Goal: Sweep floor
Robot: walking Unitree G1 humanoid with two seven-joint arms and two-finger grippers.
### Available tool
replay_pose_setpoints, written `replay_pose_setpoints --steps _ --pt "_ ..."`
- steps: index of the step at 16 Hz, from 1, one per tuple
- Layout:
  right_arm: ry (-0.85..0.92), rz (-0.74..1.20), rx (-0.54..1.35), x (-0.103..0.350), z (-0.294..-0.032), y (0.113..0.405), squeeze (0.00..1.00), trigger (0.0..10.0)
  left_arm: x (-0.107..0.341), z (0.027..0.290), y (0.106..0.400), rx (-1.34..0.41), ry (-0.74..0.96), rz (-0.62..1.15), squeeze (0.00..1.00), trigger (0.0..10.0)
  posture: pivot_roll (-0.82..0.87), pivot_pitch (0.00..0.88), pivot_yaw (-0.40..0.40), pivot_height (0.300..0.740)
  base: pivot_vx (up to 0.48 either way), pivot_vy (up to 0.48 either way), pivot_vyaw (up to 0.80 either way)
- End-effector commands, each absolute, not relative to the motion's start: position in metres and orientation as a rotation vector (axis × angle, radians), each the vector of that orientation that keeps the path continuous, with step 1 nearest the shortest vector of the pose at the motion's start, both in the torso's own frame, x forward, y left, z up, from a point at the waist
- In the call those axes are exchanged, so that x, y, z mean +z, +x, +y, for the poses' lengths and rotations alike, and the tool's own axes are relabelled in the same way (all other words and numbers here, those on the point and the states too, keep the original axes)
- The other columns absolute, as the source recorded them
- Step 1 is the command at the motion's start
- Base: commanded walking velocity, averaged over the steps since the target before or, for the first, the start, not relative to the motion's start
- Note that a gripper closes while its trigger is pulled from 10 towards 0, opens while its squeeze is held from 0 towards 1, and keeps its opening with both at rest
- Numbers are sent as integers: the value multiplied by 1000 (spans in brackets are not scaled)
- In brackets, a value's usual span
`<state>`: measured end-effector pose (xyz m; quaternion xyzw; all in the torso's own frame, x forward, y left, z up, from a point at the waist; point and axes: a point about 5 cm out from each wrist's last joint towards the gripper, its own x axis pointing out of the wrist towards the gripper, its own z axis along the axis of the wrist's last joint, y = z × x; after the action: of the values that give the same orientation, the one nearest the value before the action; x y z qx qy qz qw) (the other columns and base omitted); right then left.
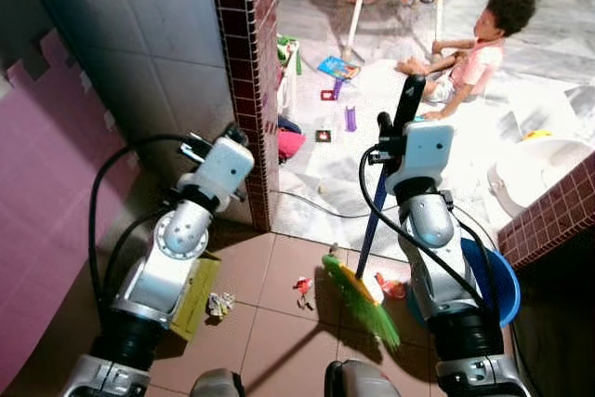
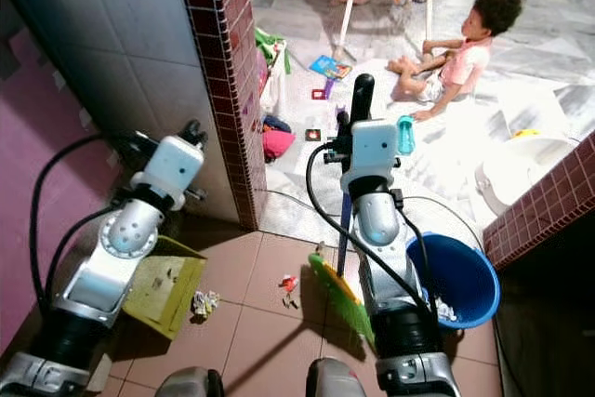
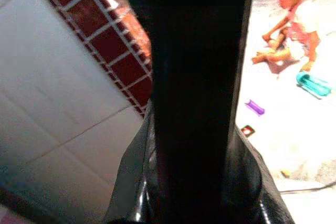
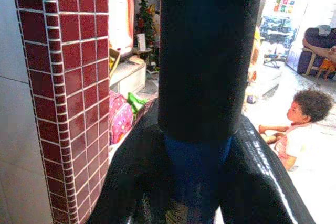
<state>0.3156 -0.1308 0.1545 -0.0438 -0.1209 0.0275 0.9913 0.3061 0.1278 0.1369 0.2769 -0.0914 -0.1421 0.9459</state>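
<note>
My right gripper [image 1: 398, 127] is shut on the black grip of a blue broom handle [image 4: 197, 171], held nearly upright. The broom's green and yellow head [image 1: 364, 302] rests on the brown floor tiles by my right arm. My left gripper [image 1: 214, 139] is raised beside the brick pillar, shut on a thick black handle [image 3: 199, 77]. A yellow-green dustpan [image 2: 167, 290] lies on the floor under that arm. Crumpled paper [image 1: 220, 304] and a red scrap [image 1: 303, 287] lie on the tiles between dustpan and broom.
A red brick pillar [image 1: 246, 72] stands straight ahead, with pink foam mat [image 1: 37, 183] on the left. A blue bucket [image 2: 460, 281] holding litter sits at right by a low brick wall [image 1: 558, 216]. A child [image 1: 474, 53] sits among toys on the white floor beyond.
</note>
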Motion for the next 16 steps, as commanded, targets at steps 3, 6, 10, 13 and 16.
replay_pose_setpoints --steps 3,6,10,13,16 --pt "-75 -329 75 178 -123 322 0 10000 140 116 319 -319 679 -230 0 10000 -62 100 33 740 0 0 0" --pt "-56 -344 85 184 -114 327 0 10000 134 93 327 -360 626 -220 0 10000 -65 97 54 740 0 0 0" --pt "-46 -359 68 189 -114 329 0 10000 129 62 330 -424 553 -206 0 10000 -77 94 59 740 0 0 0" --pt "-54 -356 65 188 -117 329 0 10000 129 43 331 -449 497 -212 0 10000 -95 88 44 740 0 0 0" --pt "-95 -366 47 190 -122 330 0 10000 132 35 332 -431 433 -210 0 10000 -104 78 29 740 0 0 0"
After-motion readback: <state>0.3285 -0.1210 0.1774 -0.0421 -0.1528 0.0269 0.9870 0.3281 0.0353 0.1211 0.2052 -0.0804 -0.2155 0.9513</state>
